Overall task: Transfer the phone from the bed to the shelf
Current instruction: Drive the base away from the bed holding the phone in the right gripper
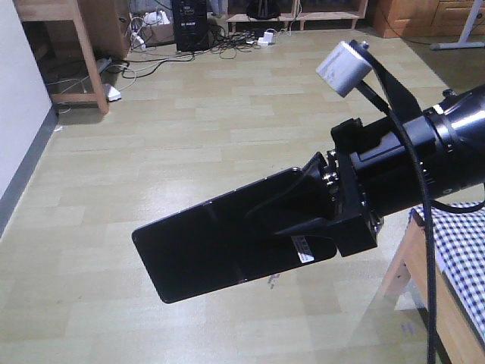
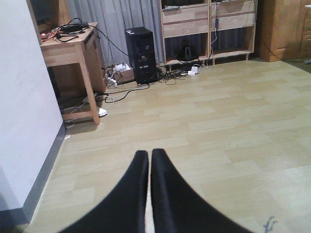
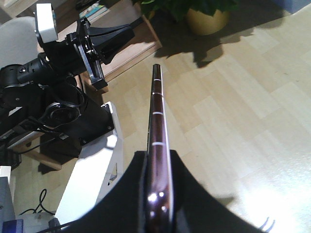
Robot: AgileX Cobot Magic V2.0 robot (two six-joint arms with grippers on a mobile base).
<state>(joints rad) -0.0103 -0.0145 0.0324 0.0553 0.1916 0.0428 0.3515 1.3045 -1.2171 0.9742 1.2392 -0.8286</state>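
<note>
Phone (image 1: 220, 243), a thin, glossy black rectangular smartphone with a pinkish metallic edge, is off the bed and in the air over the floor, pinched at one end by the right claw (image 1: 261, 216). In the front view it lies nearly flat, its free end tilted down to the left, and a small white barcode sticker (image 1: 303, 250) sits beside the black fingers. The right wrist view looks straight along the phone's edge, with a finger pressed to each face.

Just below the right arm is a corner of the bed (image 1: 462, 243), with its black-and-white gingham sheet on a pale wooden frame. The left claw (image 2: 149, 154) is apart from the phone, empty, its two black fingers drawn together with only a sliver between them.

The pale wood-plank floor (image 1: 151, 152) spreads beneath. Far off stand a black computer tower (image 2: 141, 53), a wooden worktop (image 2: 68, 48) strewn with cables, and a pale wooden unit of compartments and drawer fronts (image 2: 187, 26).
</note>
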